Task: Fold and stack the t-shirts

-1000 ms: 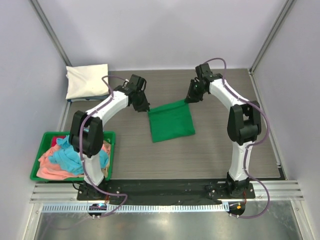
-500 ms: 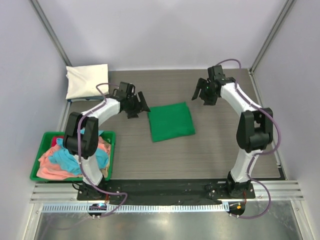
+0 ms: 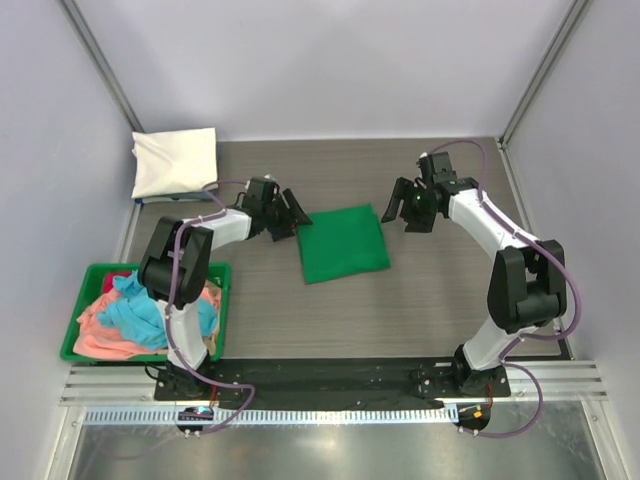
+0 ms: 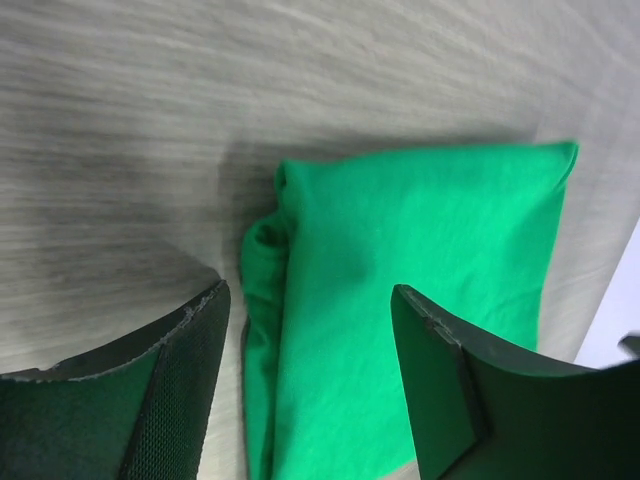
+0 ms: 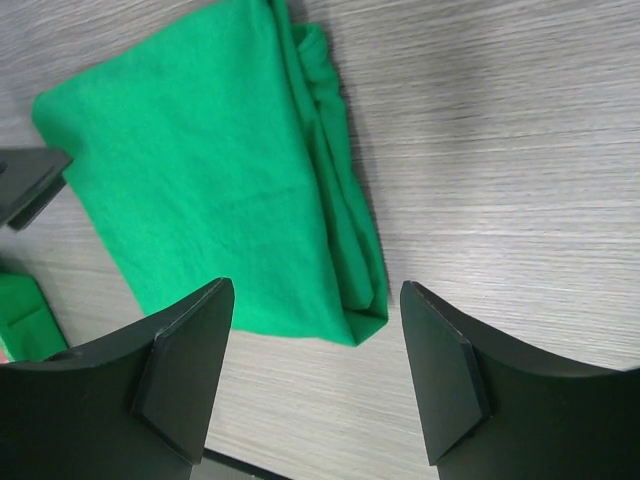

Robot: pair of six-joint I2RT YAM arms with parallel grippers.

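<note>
Closing in on the folded green t-shirt (image 3: 343,243) at mid-frame on the bench (image 3: 440,300), the left pincer (image 3: 292,213) and right pincer (image 3: 400,207) both stand apart and empty, flanking its upper corners. Folding looks finished. Next, I judge, each must pinch a side edge through all layers and carry it to the cream-white t-shirt (image 3: 175,162) at upper left. Since half a second ago both have drawn nearer the cloth, which has not shifted.

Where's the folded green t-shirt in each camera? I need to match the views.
Top external: folded bright green cotton t-shirt at centre.
Left wrist: centre to right, beyond the open left tool.
Right wrist: upper left, beyond the open right tool.
Shared landmark: grey wood-grain tabletop.
</note>
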